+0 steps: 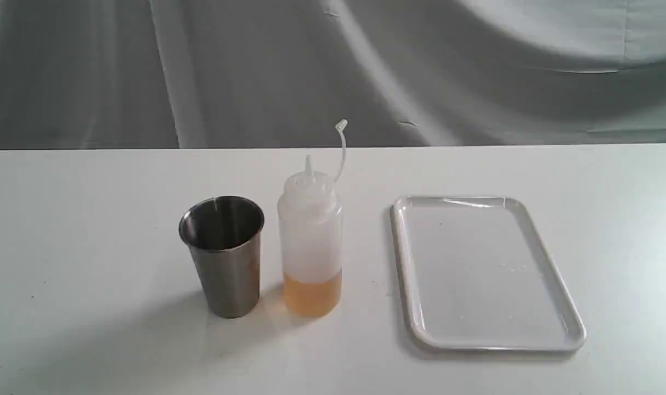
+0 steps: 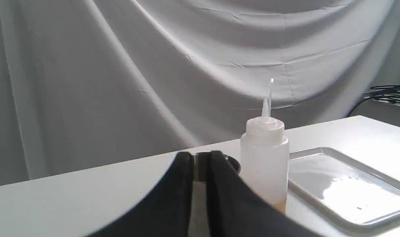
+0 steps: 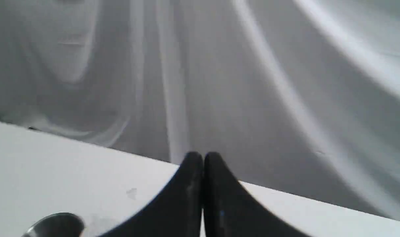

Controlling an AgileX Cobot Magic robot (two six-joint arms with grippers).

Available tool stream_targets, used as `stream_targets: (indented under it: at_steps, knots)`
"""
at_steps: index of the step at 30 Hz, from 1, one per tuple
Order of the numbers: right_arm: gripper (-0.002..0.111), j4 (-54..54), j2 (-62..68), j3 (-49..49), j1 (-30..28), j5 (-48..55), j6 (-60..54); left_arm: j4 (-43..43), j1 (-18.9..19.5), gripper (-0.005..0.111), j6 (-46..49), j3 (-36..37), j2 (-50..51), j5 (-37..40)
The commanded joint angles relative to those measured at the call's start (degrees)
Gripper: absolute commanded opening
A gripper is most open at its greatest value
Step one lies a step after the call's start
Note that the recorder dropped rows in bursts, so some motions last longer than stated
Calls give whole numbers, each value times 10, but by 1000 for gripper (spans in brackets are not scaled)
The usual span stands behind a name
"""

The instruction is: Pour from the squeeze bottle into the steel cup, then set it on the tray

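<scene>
Squeeze bottle (image 1: 311,241): upright on white table (image 1: 91,219), nozzle uncapped, cap raised on its thin strap, amber liquid in the lowest part.
Steel cup (image 1: 221,258): upright, just beside the bottle on the left of the exterior view, apart from it.
Tray (image 1: 486,274): white, flat on the table, near the bottle on its other side.
Left gripper (image 2: 201,161): black fingers parted by a narrow gap, gripping nothing, cup visible through the gap.
Right gripper (image 3: 203,158): fingertips pressed together, gripping nothing.
Grey draped cloth (image 1: 333,66): behind the table.
</scene>
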Motion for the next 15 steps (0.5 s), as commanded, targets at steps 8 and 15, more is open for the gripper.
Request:
stream_targets:
  at_steps: [8, 15]
  knots:
    - [0, -8, 181, -6, 189, -127, -6, 2, 1, 8, 0, 3, 3, -6]
    - [0, 10, 269, -6, 213, -175, -6, 2, 1, 8, 0, 3, 3, -6]
